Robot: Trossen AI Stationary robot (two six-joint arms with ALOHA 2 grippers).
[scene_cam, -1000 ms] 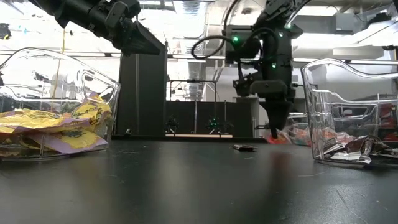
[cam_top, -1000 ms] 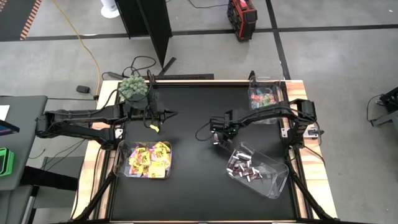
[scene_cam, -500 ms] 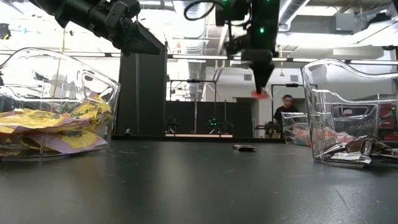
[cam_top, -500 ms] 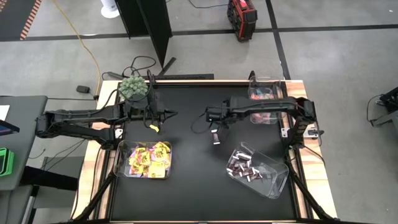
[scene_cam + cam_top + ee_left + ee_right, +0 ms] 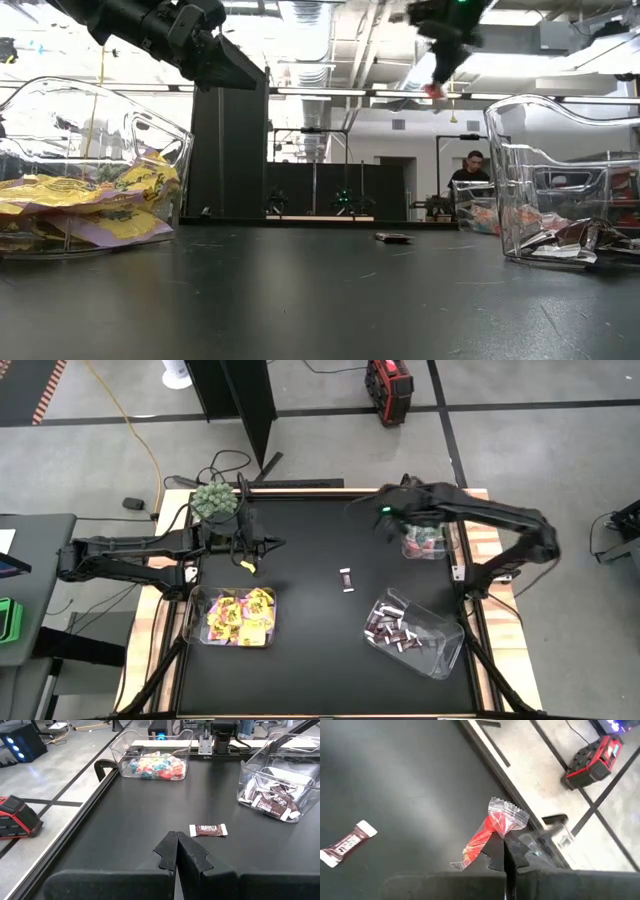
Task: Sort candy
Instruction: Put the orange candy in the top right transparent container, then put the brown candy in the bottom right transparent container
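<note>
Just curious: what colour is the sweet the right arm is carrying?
Red, in a clear crinkly wrapper, pinched by the right gripper; the right wrist view shows it best.

Even, bright light falls from overhead — ceiling strips (image 5: 310, 12) blow out to white in the low view, where the room behind is washed pale. The black table (image 5: 310, 530) takes a soft sheen and only faint shadows. Glare streaks the clear bins (image 5: 560, 180). Just ahead of the right fingers (image 5: 502, 851) the red candy (image 5: 492, 832) is sharp — the floor beyond it softens slightly.
</note>
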